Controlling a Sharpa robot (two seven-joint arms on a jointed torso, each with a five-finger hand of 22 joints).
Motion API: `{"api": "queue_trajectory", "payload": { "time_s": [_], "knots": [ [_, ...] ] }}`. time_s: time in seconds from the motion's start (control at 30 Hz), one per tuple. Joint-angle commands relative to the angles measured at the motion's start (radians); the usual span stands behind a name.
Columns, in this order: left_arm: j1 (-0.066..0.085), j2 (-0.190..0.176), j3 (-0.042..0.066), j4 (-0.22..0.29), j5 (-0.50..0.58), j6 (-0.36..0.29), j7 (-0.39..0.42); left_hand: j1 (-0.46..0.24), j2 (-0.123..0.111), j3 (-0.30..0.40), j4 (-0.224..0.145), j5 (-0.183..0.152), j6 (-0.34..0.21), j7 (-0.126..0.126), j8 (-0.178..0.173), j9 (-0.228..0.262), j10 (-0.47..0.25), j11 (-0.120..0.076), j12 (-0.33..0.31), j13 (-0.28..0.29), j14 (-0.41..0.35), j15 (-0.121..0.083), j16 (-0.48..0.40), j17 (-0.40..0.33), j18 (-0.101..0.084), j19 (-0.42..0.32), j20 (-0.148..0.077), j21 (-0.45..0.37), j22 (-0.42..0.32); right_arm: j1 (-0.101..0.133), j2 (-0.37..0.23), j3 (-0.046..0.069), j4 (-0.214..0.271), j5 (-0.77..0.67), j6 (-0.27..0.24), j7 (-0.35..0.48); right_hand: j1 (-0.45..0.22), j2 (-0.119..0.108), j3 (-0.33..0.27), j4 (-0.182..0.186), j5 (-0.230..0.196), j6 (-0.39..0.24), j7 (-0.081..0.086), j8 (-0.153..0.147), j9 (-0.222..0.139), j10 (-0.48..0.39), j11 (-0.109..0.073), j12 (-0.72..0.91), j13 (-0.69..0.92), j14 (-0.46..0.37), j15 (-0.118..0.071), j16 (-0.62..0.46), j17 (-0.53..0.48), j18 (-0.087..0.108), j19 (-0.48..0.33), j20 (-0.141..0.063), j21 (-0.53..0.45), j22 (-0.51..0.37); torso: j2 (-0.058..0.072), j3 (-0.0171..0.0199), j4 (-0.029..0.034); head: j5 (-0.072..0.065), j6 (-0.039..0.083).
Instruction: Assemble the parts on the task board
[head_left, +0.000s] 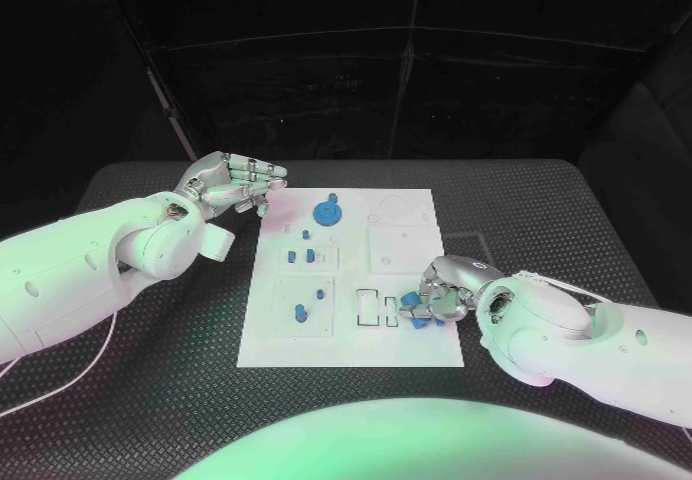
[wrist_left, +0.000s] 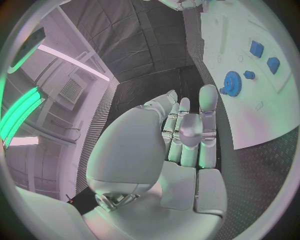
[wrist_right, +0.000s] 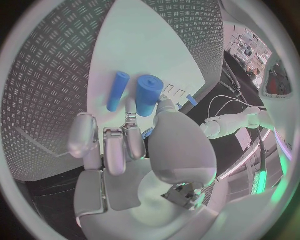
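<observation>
Some small blue plastic parts (head_left: 418, 308) lie on the flat white rectangular task board (head_left: 353, 340), clustered at its near right corner right under the fingertips of the right hand (head_left: 444, 290). In the right wrist view, a slim blue cylinder (wrist_right: 117, 91) lies just beyond the fingers and a thicker blue cylinder (wrist_right: 148, 95) sits against the fingertips.

The step in hand looks like picking 1 part from this cluster. To do it well, the fingers should close on a single piece only, square across its sides, without nudging its neighbour away, then lift straight up before moving toward an empty socket.

The right hand is curled down over the cluster, fingers touching the parts; whether it actually grips one I cannot tell.

The left hand (head_left: 231, 183) hangs over the dark textured worktop (head_left: 548, 215) just beside the board's far left corner, fingers curled inward, holding nothing.
</observation>
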Motion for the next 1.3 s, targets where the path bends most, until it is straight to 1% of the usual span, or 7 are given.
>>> {"api": "queue_trajectory", "payload": {
  "time_s": [0.03, 0.17, 0.37, 0.5, 0.7, 1.03, 1.3],
  "knots": [
    [0.001, -0.001, 0.001, 0.003, 0.005, 0.009, 0.006, -0.011, -0.001, 0.003, -0.004, 0.001, -0.005, 0.001, -0.005, 0.0, -0.008, -0.001, 0.005, 0.0, -0.004, 0.003, -0.002, -0.001, 0.012, -0.005, 0.002, -0.004, -0.002, -0.004, 0.001, -0.004, 0.002, 0.011, -0.051, 0.0, 0.02, 0.022, 0.007, -0.002, 0.028, -0.003, -0.002, 0.01, 0.006, 0.008, -0.005, 0.005, 0.05, 0.094, -0.009, 0.004, 0.211, -0.006, 0.006, -0.005, 0.005, 0.003, 0.0, -0.0003, -0.0011, 0.0, 0.0],
    [0.001, -0.002, 0.001, 0.003, 0.005, 0.01, 0.006, -0.011, -0.001, 0.003, -0.004, 0.001, -0.005, 0.001, -0.005, 0.0, -0.008, -0.001, 0.005, 0.0, -0.004, 0.003, -0.002, -0.001, 0.012, -0.005, 0.002, -0.004, -0.002, -0.005, 0.0, -0.004, 0.015, 0.021, -0.133, 0.025, 0.023, 0.039, 0.004, 0.001, 0.078, 0.0, -0.006, 0.021, 0.014, 0.007, -0.008, 0.0, 0.047, 0.095, -0.012, 0.006, 0.217, -0.007, 0.009, -0.008, 0.008, 0.008, -0.001, 0.0006, -0.0025, 0.003, 0.0],
    [0.0, -0.003, 0.001, 0.004, 0.005, 0.012, 0.006, -0.011, -0.001, 0.003, -0.004, 0.001, -0.005, 0.001, -0.005, 0.0, -0.008, -0.001, 0.005, 0.0, -0.004, 0.003, -0.002, -0.001, 0.012, -0.005, 0.002, -0.004, -0.002, -0.005, -0.004, -0.003, 0.041, 0.044, -0.24, 0.071, 0.028, 0.047, 0.003, -0.001, 0.094, 0.003, -0.01, 0.028, 0.02, 0.012, -0.011, 0.002, 0.053, 0.095, -0.014, 0.008, 0.221, -0.008, 0.012, -0.01, 0.011, 0.013, 0.0, -0.0003, 0.0004, -0.001, 0.0],
    [0.0, -0.004, 0.001, 0.005, 0.005, 0.012, 0.006, -0.011, -0.001, 0.003, -0.004, 0.001, -0.005, 0.001, -0.005, 0.0, -0.008, -0.001, 0.005, 0.0, -0.004, 0.003, -0.002, -0.001, 0.012, -0.005, 0.002, -0.004, -0.002, -0.005, -0.001, -0.003, 0.059, 0.059, -0.27, 0.088, 0.028, 0.048, 0.003, -0.001, 0.095, 0.004, -0.01, 0.029, 0.021, 0.012, -0.012, 0.003, 0.054, 0.096, -0.014, 0.008, 0.222, -0.008, 0.012, -0.01, 0.011, 0.013, 0.0, -0.001, 0.0, 0.001, 0.0],
    [0.0, -0.003, 0.001, 0.006, 0.005, 0.012, 0.006, -0.011, -0.001, 0.003, -0.004, 0.001, -0.005, 0.001, -0.005, 0.0, -0.008, -0.001, 0.005, 0.0, -0.004, 0.003, -0.002, -0.001, 0.012, -0.005, 0.002, -0.004, -0.002, -0.005, 0.023, -0.003, 0.056, 0.088, -0.239, 0.088, 0.024, 0.047, -0.001, 0.001, 0.095, 0.005, -0.011, 0.03, 0.022, 0.014, -0.012, 0.004, 0.056, 0.096, -0.015, 0.009, 0.223, -0.008, 0.012, -0.011, 0.011, 0.014, 0.001, -0.0013, 0.0018, 0.003, 0.0],
    [0.0, -0.002, 0.001, 0.008, 0.005, 0.014, 0.003, -0.011, -0.001, 0.003, -0.004, 0.001, -0.005, 0.001, -0.005, 0.0, -0.008, -0.001, 0.005, 0.0, -0.004, 0.003, -0.002, -0.001, 0.012, -0.005, 0.002, -0.004, -0.002, -0.004, 0.087, -0.003, 0.01, 0.122, -0.099, 0.058, -0.016, 0.057, -0.029, 0.002, 0.059, 0.013, -0.017, 0.043, 0.037, 0.015, -0.017, -0.002, 0.055, 0.095, -0.019, 0.007, 0.22, -0.007, 0.009, -0.014, 0.008, 0.01, 0.001, -0.0014, 0.0027, 0.008, 0.0],
    [0.0, -0.001, 0.001, 0.008, 0.005, 0.015, 0.003, -0.011, -0.001, 0.003, -0.004, 0.001, -0.005, 0.001, -0.005, 0.0, -0.008, -0.001, 0.005, 0.0, -0.004, 0.003, -0.002, -0.001, 0.012, -0.005, 0.002, -0.004, -0.002, -0.004, 0.119, -0.003, -0.002, 0.116, -0.099, 0.009, -0.042, 0.052, -0.054, 0.002, 0.022, 0.017, -0.021, 0.051, 0.05, 0.018, -0.02, -0.003, 0.059, 0.095, -0.022, 0.008, 0.222, -0.007, 0.01, -0.018, 0.009, 0.011, 0.0, -0.0001, -0.0012, 0.013, 0.0]
  ]
}}
